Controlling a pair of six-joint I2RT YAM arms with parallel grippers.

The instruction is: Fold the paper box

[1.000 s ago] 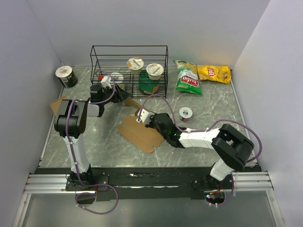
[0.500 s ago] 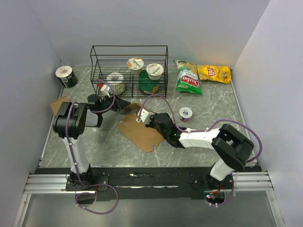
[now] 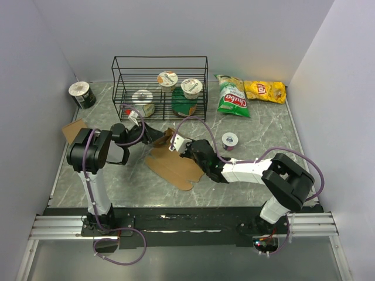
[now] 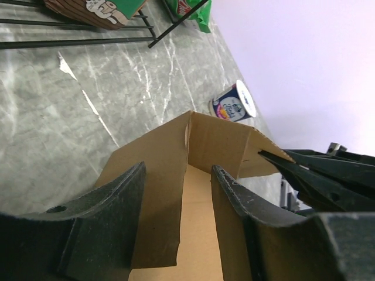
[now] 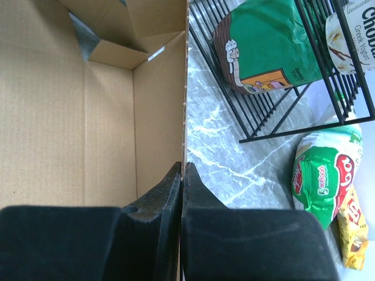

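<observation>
Gray marble table (image 3: 263, 146) | paper box (image 3: 173, 168) lies mid-table, near side of wire rack (image 3: 159, 57) | left gripper (image 4: 177, 170) half apart around a flap, hold unclear | right gripper (image 5: 182, 171) pinches box wall tight

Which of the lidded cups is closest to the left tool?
The cup at the left end of the wire rack, just beyond the left tool. The rack's other two cups stand further right; the two loose cups are farther off.
</observation>
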